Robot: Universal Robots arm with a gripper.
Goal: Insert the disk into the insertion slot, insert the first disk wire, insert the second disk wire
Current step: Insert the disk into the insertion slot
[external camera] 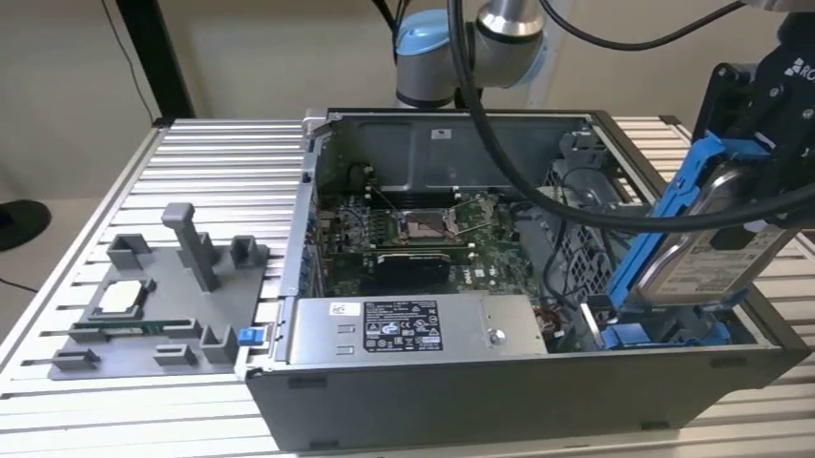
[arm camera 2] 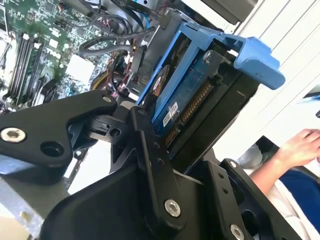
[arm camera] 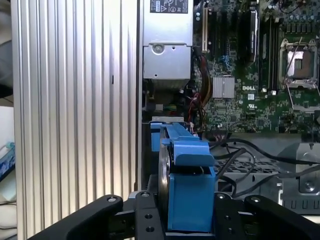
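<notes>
Disk [external camera: 708,250] (blue-framed), tilted, clamped in pincer [arm camera: 186,216]

Silver arm [external camera: 510,14] with light-blue joint cap [external camera: 423,38], black cables [external camera: 474,95], black gripper [arm camera: 185,220] with silver screws [arm camera 2: 172,207].

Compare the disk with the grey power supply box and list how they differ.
Pose: the disk stands tilted on edge, gripped by the gripper; the power supply box lies flat inside the case.
Colour: the disk is silver in a bright blue frame; the power supply box is plain grey.
Label: the disk's is white, the power supply box's mostly dark.
Both are rectangular, metal and labelled.
</notes>
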